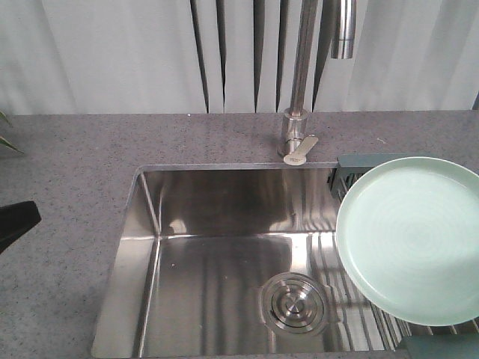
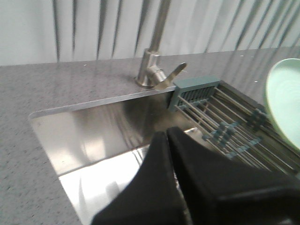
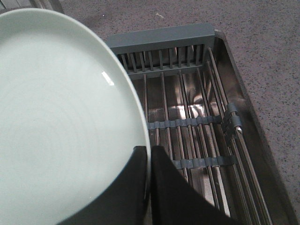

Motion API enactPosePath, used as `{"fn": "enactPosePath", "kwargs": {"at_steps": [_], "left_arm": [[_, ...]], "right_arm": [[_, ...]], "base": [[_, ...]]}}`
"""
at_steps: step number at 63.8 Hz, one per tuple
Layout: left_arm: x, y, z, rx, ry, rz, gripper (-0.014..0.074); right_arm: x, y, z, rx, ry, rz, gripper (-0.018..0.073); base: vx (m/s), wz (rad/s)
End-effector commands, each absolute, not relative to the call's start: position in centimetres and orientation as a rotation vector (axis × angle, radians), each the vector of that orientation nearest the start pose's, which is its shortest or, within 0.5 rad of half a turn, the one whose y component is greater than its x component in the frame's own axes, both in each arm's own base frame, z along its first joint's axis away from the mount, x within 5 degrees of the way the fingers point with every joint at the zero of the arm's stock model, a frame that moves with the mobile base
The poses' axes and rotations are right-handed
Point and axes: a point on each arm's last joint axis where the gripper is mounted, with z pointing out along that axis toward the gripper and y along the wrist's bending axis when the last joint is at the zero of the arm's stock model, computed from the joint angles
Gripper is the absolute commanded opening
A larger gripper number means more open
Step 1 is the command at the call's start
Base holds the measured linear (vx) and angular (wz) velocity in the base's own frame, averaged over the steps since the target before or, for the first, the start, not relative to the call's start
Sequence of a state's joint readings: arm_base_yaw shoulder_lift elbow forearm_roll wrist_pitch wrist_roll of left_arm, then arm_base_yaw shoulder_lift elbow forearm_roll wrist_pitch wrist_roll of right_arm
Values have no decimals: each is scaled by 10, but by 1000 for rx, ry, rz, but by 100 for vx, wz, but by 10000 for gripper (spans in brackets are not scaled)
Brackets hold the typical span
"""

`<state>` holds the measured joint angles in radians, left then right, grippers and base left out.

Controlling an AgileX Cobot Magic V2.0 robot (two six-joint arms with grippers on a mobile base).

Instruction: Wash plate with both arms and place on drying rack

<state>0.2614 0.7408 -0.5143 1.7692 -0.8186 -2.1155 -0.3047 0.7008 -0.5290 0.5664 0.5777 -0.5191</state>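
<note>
left hand (image 2: pixel 166 134): matte black, angular, fingers pressed together on nothing, left of sink. desk (image 1: pixel 67 254): speckled grey stone. sink (image 1: pixel 224 202): rectangular brushed steel, round ribbed drain (image 1: pixel 293 303). faucet (image 1: pixel 303 60): slim steel column. plate (image 1: pixel 415 239): round, pale mint, faint concentric rings, over drying rack (image 3: pixel 187 124) of thin parallel wires, grey-green crossbars; rim clamped in right hand (image 3: pixel 149 152).

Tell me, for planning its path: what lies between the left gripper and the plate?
In the left wrist view, the sink and the drying rack lie between the left gripper and the plate.
</note>
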Motion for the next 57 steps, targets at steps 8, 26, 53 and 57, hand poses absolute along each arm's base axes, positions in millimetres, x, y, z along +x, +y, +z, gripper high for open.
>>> {"fn": "enactPosePath", "kwargs": {"at_steps": [8,26,53,57], "left_arm": [[140,-25,285,-79,1908,-746,-7],[122,-41,277,27,1913,-868,-7],[87,-38,288,51,1713,-629,-7],[82,-38,279,39,1708,-616,-7]], "right_arm": [[138,-15,300,151,2049,128,-1],[138,-15,300,151,2049,129,-1],[137,-13,298,138,2081,155,-1],[137,-13,298,138,2081,155,-1]], "base": [[0,0],[0,0],[0,0],[0,0]]}}
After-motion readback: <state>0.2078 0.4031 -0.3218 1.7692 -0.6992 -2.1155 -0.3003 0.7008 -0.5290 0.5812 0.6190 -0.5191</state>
